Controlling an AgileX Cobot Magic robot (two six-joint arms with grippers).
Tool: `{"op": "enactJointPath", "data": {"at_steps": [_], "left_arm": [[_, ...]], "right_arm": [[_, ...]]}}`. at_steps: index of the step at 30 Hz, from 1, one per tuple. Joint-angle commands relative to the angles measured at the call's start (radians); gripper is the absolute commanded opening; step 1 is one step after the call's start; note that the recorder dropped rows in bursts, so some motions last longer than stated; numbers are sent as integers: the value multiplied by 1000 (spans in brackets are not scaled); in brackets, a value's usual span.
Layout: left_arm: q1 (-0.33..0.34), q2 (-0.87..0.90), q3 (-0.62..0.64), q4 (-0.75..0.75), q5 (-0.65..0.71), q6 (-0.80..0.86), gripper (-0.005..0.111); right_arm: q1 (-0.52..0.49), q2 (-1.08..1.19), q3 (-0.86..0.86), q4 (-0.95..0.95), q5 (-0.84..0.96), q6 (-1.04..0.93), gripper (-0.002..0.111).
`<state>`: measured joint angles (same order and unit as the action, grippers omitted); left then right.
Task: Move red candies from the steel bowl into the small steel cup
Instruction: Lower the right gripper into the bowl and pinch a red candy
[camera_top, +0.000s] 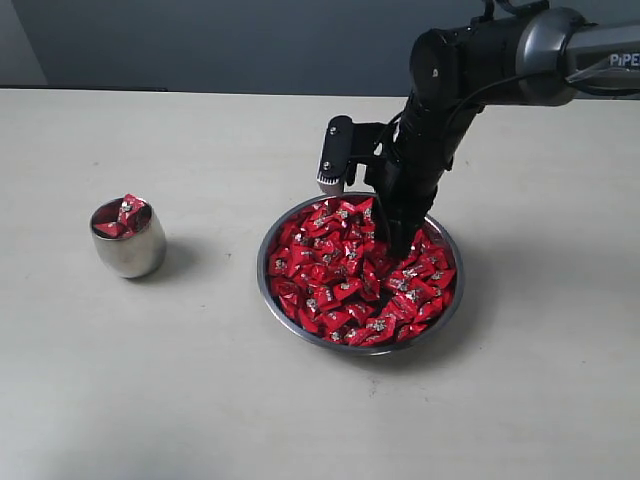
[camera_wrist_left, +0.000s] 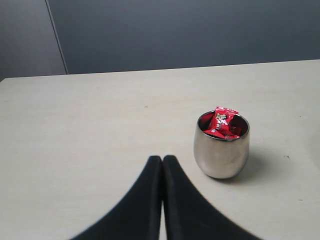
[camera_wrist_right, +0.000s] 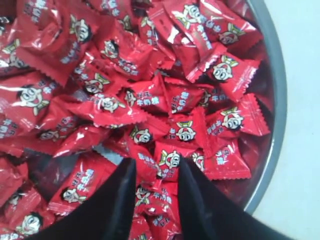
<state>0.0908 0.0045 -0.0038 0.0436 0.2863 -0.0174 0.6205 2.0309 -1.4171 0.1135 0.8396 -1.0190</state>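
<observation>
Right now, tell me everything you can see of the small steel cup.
The small steel cup is a polished, handleless, barrel-shaped tumbler, mirror-bright. It stands upright on the pale table, well apart from the steel bowl. Inside lie red candies, one poking above the rim. Only table and candies touch it.

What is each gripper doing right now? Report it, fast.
Left gripper: shut, holding nothing.
Right gripper: jaws apart above the candies in the wide shiny steel bowl; grip on a red foil-wrapped candy cannot be told.
</observation>
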Motion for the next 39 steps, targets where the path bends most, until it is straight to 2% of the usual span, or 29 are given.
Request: {"op": "enactJointPath", "data": {"at_steps": [1, 24, 26, 29, 39], "left_arm": [[-7, -4, 4, 1, -2, -3, 0], [-7, -4, 4, 1, -2, -3, 0], [-7, -4, 4, 1, -2, -3, 0], [-7, -4, 4, 1, -2, -3, 0], [-7, -4, 4, 1, -2, -3, 0]], "right_arm": [[-2, 20, -5, 3, 2, 1, 29], [21, 90, -5, -45, -19, 26, 28], [21, 90, -5, -45, -24, 27, 21], [21, 90, -5, -60, -20, 27, -1], [21, 67, -5, -64, -4, 48, -1]]}}
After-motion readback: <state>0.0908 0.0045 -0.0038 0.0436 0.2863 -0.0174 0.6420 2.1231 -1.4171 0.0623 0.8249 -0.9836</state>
